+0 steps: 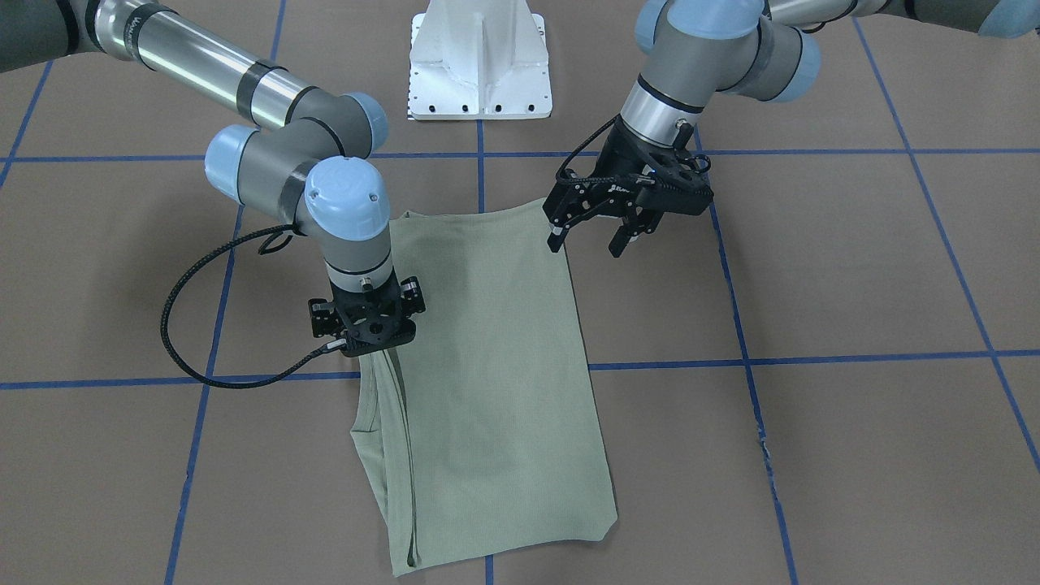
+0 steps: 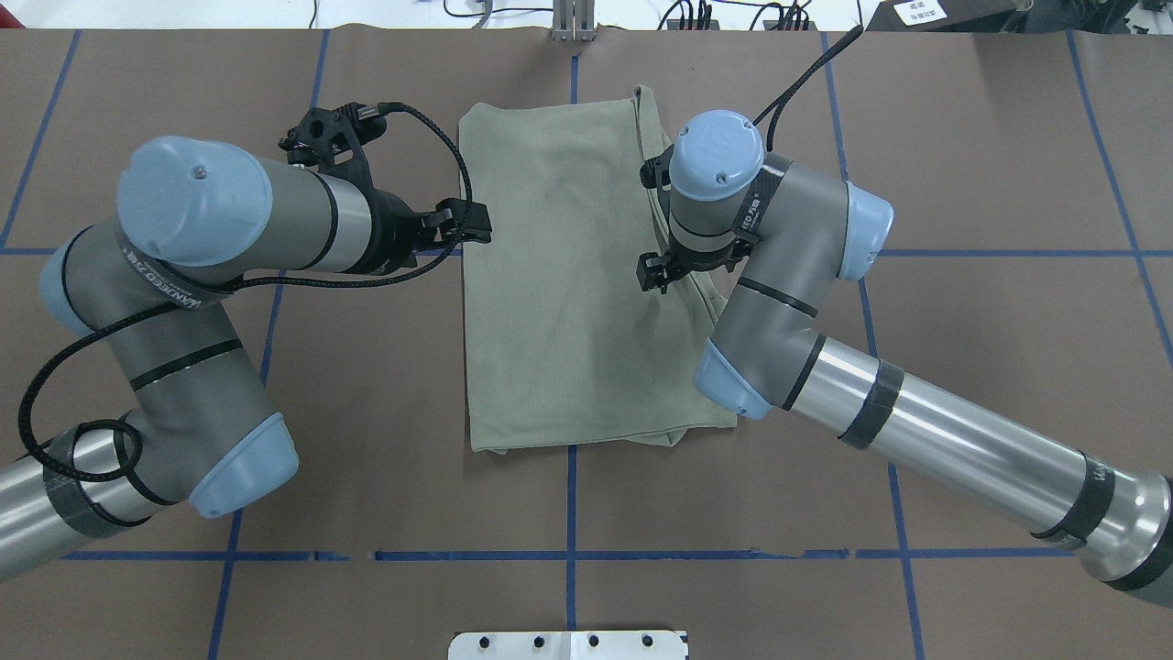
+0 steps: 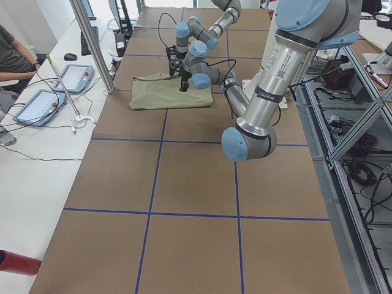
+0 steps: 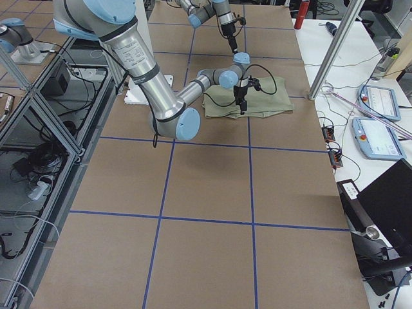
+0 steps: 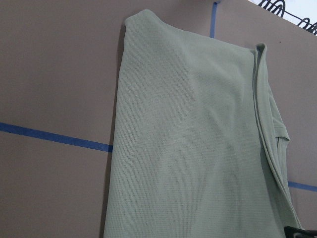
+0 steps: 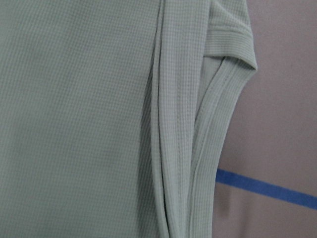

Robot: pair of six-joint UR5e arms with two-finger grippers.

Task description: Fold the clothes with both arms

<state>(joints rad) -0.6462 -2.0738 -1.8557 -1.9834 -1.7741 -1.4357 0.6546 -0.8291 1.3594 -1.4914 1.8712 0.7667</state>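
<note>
Brown paper table [image 2: 916,137], blue tape grid: centred on it I log one sage-green knit shirt [image 2: 559,275], folded to a long rectangle, long axis running away from the robot. Black left gripper [image 1: 587,241], fingers spread, just beside its left long edge. Black right gripper [image 1: 366,325] directly over the layered right edge, seemingly nearer the cloth; it is open.

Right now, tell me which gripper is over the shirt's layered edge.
The right gripper, above the stacked folds of the shirt. The left gripper hangs open at the opposite, plain edge.
</note>
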